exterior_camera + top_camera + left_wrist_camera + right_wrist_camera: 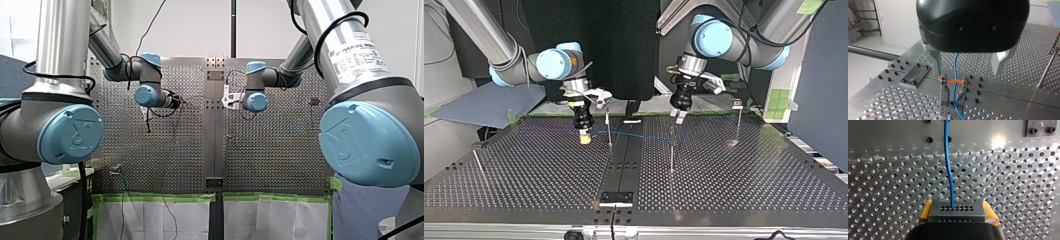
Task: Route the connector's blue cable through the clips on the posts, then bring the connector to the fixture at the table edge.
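In the right wrist view my right gripper (pixel 957 216) is shut with its yellow pads (pixel 925 212) on the dark grey connector (pixel 957 211). The blue cable (pixel 948 162) leaves the connector's face and runs ahead over the perforated plate. In the top view my right gripper (pixel 585 138) hangs just above the table, and the cable (pixel 639 135) stretches from it past a post (pixel 609 127) to another post (pixel 671 150). My left gripper (pixel 968 72) stands open above a clip (pixel 944 93), with the cable (pixel 955 75) passing between the clip's prongs. The fixture (pixel 616 198) sits at the near table edge.
Another thin post (pixel 738 120) stands at the top view's right and a leaning one (pixel 478 162) at its left. A bolted dark plate (pixel 914 75) lies beside the clip. The central seam strip (pixel 624 155) runs toward the fixture.
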Motion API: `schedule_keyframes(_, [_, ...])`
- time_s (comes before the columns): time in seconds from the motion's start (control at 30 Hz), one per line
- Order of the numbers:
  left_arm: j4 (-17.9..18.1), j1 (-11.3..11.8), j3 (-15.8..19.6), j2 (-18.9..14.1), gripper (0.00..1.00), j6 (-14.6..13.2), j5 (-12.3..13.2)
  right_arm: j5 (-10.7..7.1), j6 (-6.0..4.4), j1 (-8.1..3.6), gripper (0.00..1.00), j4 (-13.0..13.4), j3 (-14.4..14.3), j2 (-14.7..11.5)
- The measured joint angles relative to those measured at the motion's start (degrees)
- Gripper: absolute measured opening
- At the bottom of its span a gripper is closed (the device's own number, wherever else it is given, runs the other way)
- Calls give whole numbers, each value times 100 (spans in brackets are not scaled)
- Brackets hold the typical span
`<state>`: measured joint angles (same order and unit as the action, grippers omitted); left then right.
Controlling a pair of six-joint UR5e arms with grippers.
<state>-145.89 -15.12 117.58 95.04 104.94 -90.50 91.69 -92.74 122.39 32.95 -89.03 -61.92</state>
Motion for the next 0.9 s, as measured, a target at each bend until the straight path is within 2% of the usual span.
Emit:
schedule_keyframes(0.47, [-16, -17, 2, 0, 100, -31, -24, 0, 0, 1, 0, -28, -1, -1])
schedule_keyframes(0.63, [-150, -127, -10, 0, 100, -237, -219, 5, 0, 0, 0, -32, 0, -1])
schedule_keyframes(0.9, [-225, -499, -279, 70, 100, -588, -612, 1, 0, 5, 0, -28, -1, 0])
